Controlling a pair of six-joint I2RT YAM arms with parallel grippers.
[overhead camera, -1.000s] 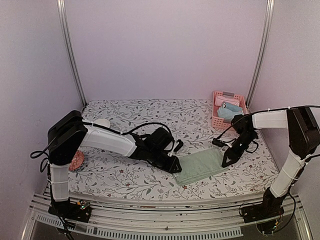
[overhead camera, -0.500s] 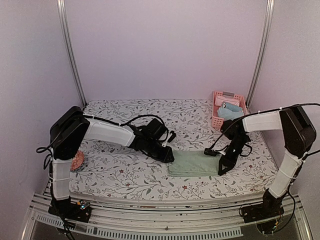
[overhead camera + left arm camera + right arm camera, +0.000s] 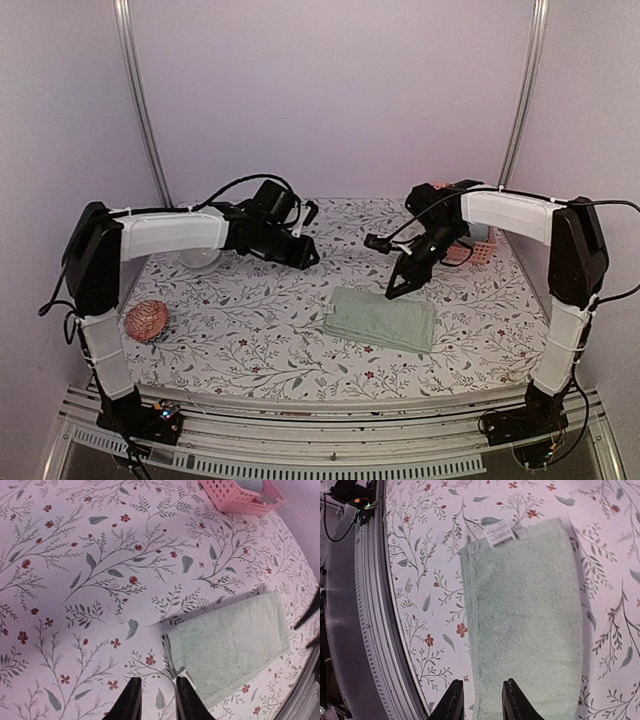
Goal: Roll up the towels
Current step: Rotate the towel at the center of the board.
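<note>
Sage towel (image 3: 382, 320) folded flat on desk (image 3: 250, 340), not rolled yet; left pincer (image 3: 311, 258), right pincer (image 3: 392, 292) spread, empty.

Robot test cell in a laboratory, not a domestic room. Closed in by plain pale panels (image 3: 330, 90) at 9, 12 and 3 o'clock. Framed by bare aluminium uprights (image 3: 140, 110) at 11 and 1 o'clock. Fitted at 6 o'clock with a slotted metal rail (image 3: 330, 462) bearing bolted arm bases (image 3: 128, 415), an exposed circuit board (image 3: 165, 409) and loose black cables (image 3: 58, 306). Laid across the middle with a floral-print cloth (image 3: 250, 330) as work surface.
</note>
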